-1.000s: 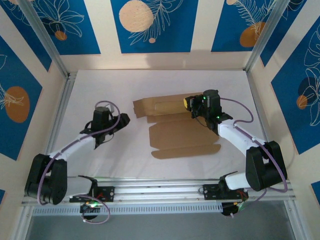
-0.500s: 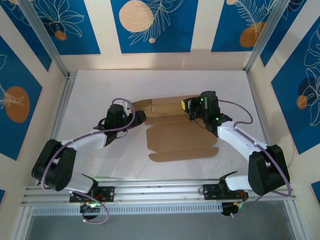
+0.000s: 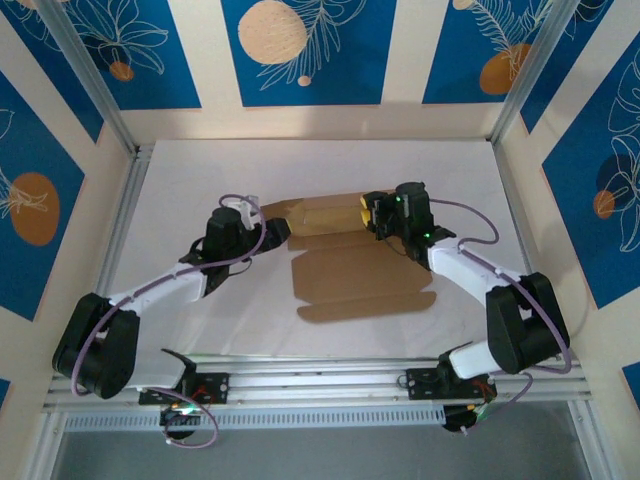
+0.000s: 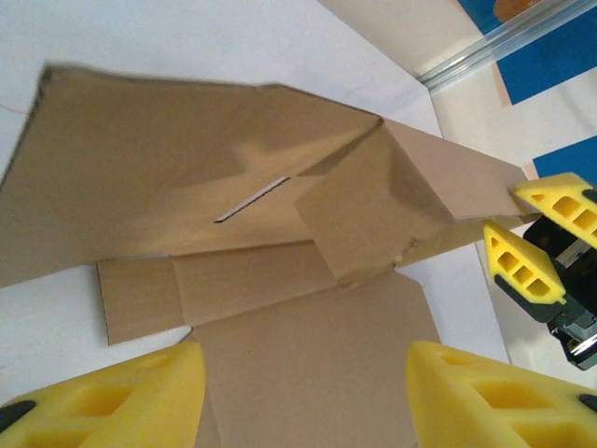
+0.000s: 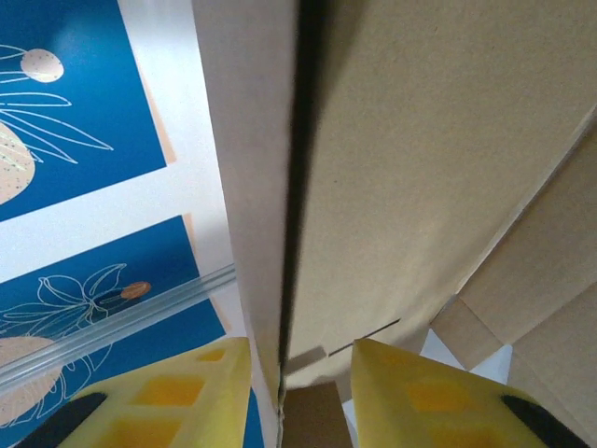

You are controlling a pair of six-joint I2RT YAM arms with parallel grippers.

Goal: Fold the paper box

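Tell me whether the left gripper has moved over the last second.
Yes. In the top view the left gripper has swung right, away from the left side rail, up to the left end of the paper box.

Open table (image 3: 300,160) beyond paper box (image 3: 360,280)

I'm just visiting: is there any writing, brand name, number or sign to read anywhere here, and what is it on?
None can be read.
The paper box is plain brown cardboard, unprinted.
The blue wall panels carry only drawings of leaves and round shapes, no letters.
The left arm and right arm show no legible label.
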